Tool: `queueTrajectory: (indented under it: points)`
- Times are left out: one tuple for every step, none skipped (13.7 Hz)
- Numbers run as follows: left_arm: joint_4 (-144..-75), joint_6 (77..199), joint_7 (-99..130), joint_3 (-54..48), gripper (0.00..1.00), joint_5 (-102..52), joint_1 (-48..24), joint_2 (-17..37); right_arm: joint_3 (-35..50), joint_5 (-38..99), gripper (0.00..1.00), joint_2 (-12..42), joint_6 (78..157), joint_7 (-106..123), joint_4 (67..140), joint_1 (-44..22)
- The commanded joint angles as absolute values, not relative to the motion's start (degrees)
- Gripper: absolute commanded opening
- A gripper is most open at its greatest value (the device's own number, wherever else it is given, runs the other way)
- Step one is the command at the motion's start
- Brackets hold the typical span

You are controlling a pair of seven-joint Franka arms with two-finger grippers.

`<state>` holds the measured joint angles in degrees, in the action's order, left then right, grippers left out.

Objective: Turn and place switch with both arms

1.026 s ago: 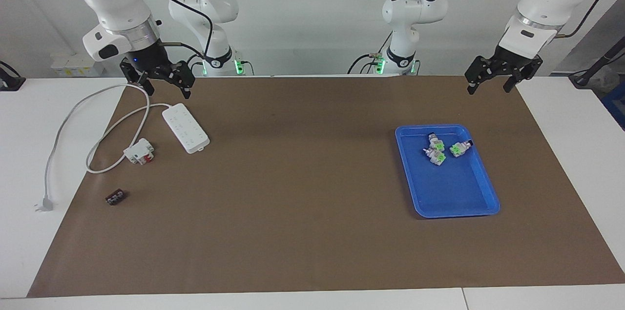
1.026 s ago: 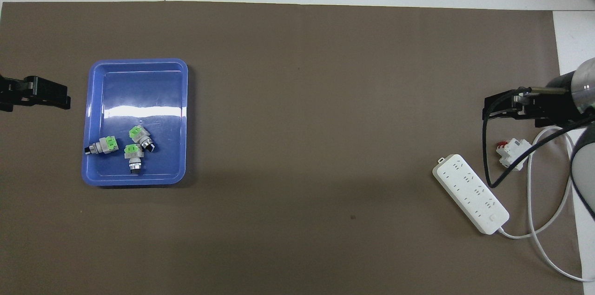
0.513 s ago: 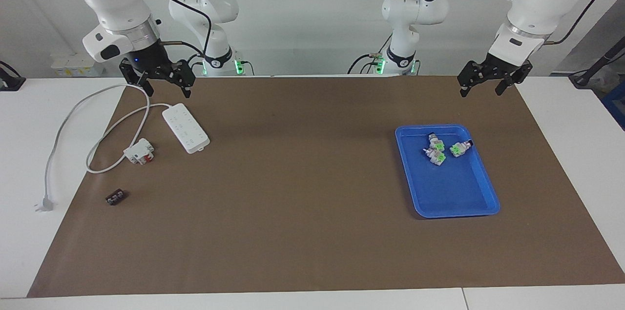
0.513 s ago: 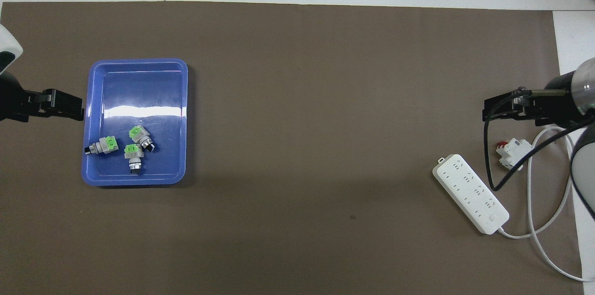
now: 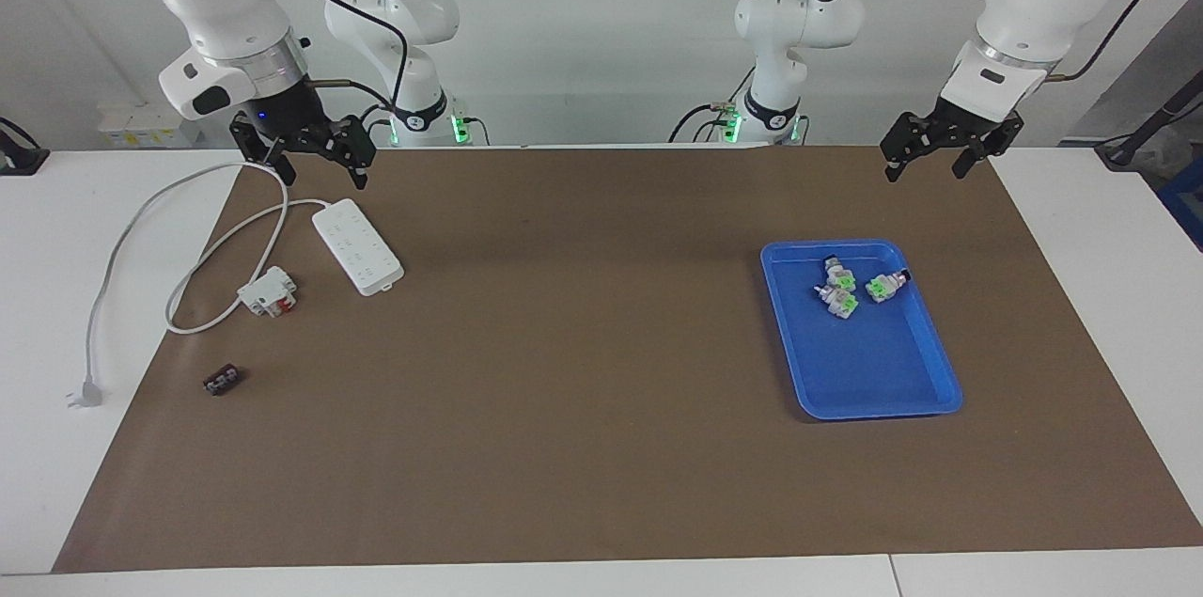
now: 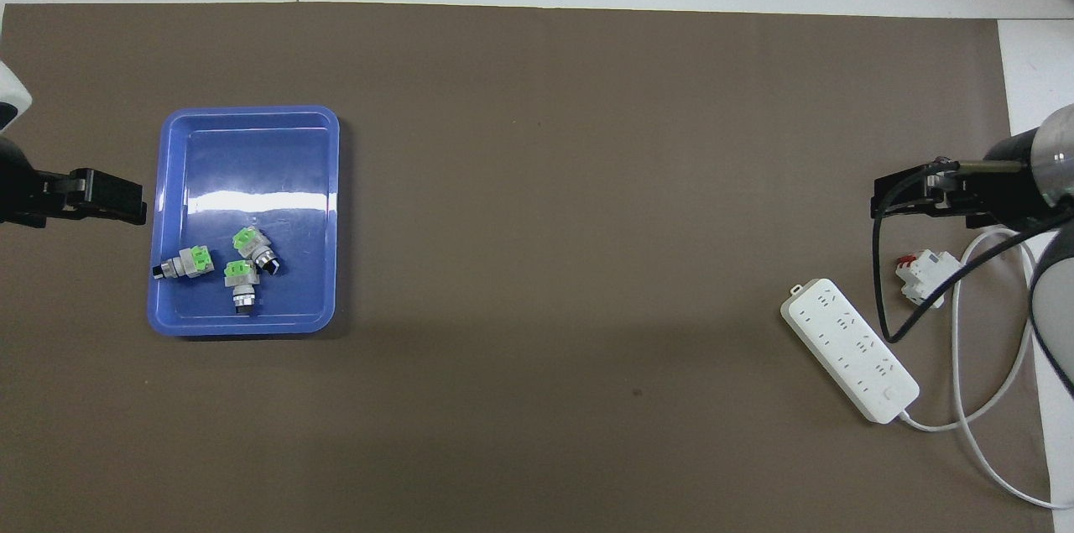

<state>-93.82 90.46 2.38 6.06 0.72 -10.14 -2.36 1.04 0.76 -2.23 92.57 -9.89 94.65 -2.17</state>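
Note:
Three switches with green labels lie in a blue tray: one, a second and a third. In the overhead view they show close together in the tray. My left gripper is open and empty, raised over the brown mat beside the tray. My right gripper is open and empty, raised over the power strip's cable.
A white power strip with a looped cable lies toward the right arm's end. A white-and-red block sits beside it. A small black ribbed piece lies farther from the robots. The cable's plug rests on the white table.
My left gripper has come down a little and shifted toward the tray, still open. My right gripper has barely moved. The switches have not moved.

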Motion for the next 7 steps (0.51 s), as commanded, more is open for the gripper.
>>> queueTrajectory:
  points:
    - [-95.8, 91.49, 2.37, 7.12, 1.0, 1.14, -11.43, -3.87, 0.7, 0.79, 1.0, -2.99, 92.9, -10.9, 95.62, -2.64]
    - [-95.71, 91.49, 2.37, 7.21, 1.0, 1.14, -11.34, -3.78, 0.7, 0.79, 1.0, -2.99, 92.9, -10.55, 95.62, -2.64]
    - [-95.63, 91.58, 2.37, 7.21, 1.0, 1.14, -11.34, -3.78, 0.7, 0.79, 1.0, -2.99, 92.9, -10.46, 95.62, -2.64]
    - [-95.71, 91.76, 2.37, 7.21, 1.0, 1.14, -11.34, -3.78, 0.7, 0.7, 1.0, -2.99, 92.9, -10.46, 95.62, -2.64]
    - [-95.63, 91.67, 2.37, 7.21, 1.0, 1.14, -11.34, -3.78, 0.7, 0.7, 1.0, -3.08, 93.25, -10.46, 95.97, -2.64]
    - [-95.63, 91.58, 2.37, 7.21, 1.0, 1.14, -11.42, -3.78, 0.7, 0.27, 1.0, -3.25, 93.43, -10.46, 96.41, -2.64]
    - [-95.62, 91.84, 2.37, 7.12, 1.0, 1.14, -11.43, -3.78, 0.7, -0.26, 1.0, -3.25, 93.51, -10.46, 96.59, -2.81]
